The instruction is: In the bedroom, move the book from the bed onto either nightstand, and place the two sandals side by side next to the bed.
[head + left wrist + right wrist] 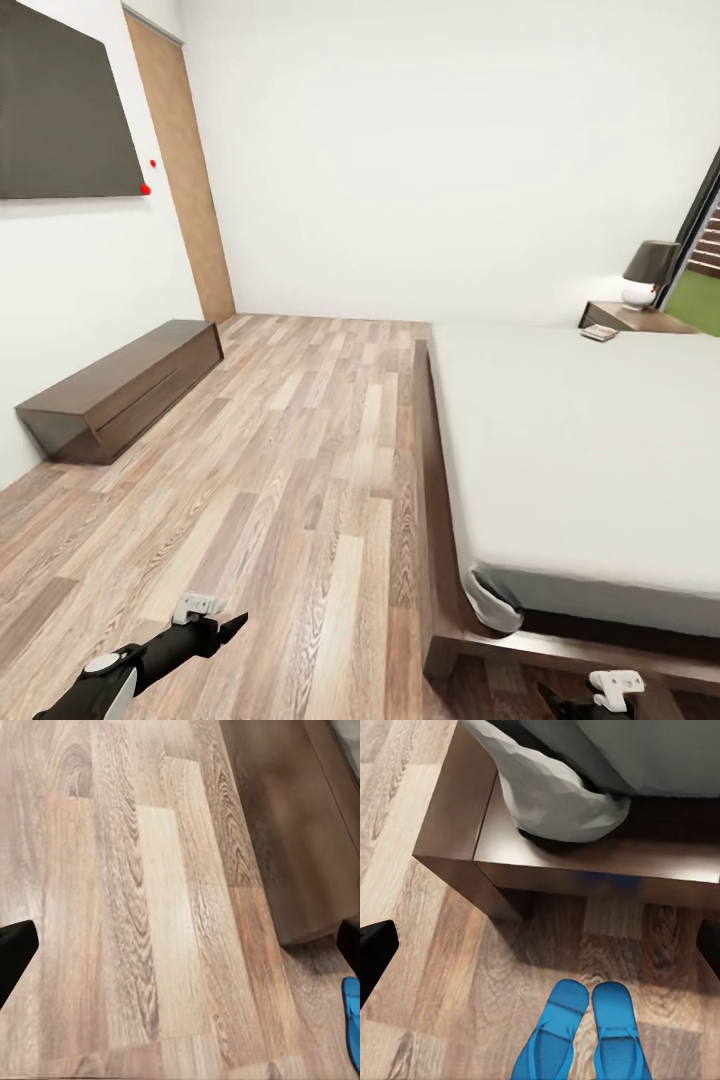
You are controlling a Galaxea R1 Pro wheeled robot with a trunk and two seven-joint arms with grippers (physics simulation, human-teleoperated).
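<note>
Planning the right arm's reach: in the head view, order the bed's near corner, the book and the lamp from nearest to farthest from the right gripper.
1. Bed corner, just beyond the right gripper.
2. Book, far bedside.
3. Lamp, slightly past it.

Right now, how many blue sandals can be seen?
2. In the right wrist view, the left sandal and right sandal lie side by side on the wood floor, just off the bed frame's corner.

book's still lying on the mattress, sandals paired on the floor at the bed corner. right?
Right. The head view shows the book still on the mattress, not on the nightstand. The sandals do lie paired on the floor by the bed frame.
</note>
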